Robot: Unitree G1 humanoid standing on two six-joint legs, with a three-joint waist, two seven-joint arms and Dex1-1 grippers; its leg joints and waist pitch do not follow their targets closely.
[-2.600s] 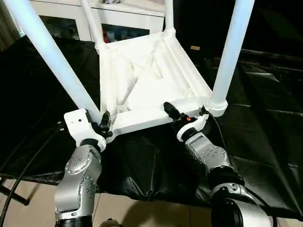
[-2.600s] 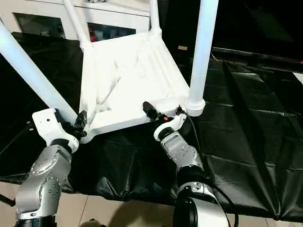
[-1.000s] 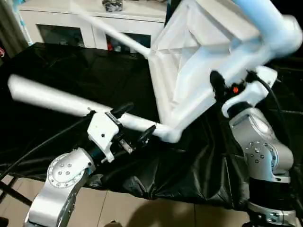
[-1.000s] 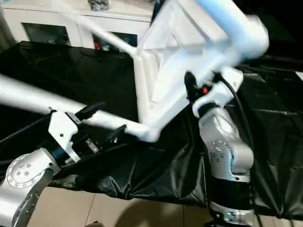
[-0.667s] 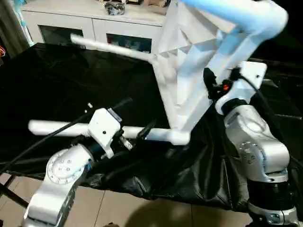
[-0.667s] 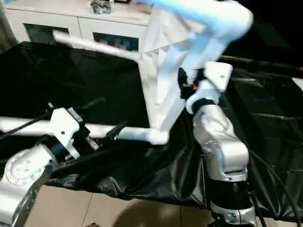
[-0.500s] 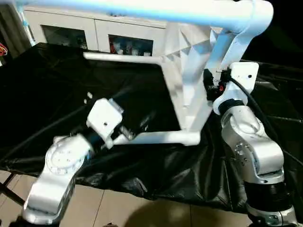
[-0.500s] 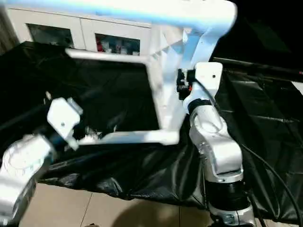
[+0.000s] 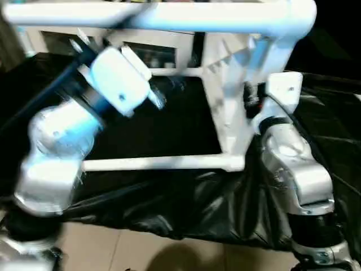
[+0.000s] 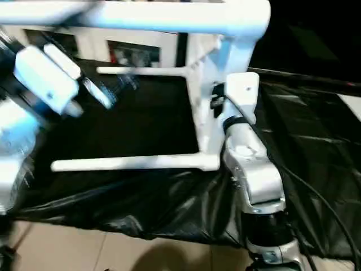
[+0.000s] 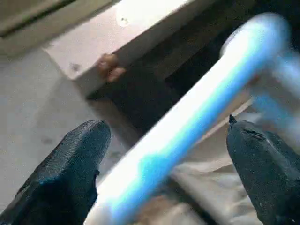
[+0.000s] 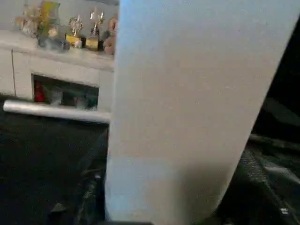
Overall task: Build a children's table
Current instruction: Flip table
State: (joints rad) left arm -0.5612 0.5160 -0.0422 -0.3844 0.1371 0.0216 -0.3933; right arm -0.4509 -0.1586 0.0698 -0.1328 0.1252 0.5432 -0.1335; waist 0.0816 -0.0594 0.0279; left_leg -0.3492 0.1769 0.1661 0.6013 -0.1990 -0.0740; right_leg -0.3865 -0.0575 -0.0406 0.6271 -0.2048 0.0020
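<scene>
Left gripper (image 11: 164, 183): two black fingers (image 11: 70, 173) spread wide, a white leg (image 11: 187, 122) of the children's table (image 9: 237, 101) running through the gap between them, neither pad seen touching it. Judging by that, it straddles the upper leg (image 9: 169, 16) rather than clamping it. In the left eye view the left wrist block sits high, just under that upper leg and well out from the tabletop.

Right gripper (image 9: 250, 101): at the tabletop's near edge, pressed against the white rim; fingers hidden against the plastic, cannot tell spread or closed. The right wrist view has the white tabletop edge (image 12: 187, 112) close up, with a far leg (image 12: 56, 112) beyond it.

Table stands on its side on the black-sheeted table (image 9: 169, 113): top roughly vertical, all legs pointing toward the robot's left, long axes near horizontal. Lower near leg (image 9: 158, 164) lies just above the sheet; upper leg runs across at the top.

Key relation: legs run sideways from the tabletop, so the left arm is nearer the leg ends and the right arm nearer the top. Probably mid-flip toward standing it up; turning further would pivot about the lower edge.

White cabinet (image 10: 141, 48) behind, beyond the tabletop.
</scene>
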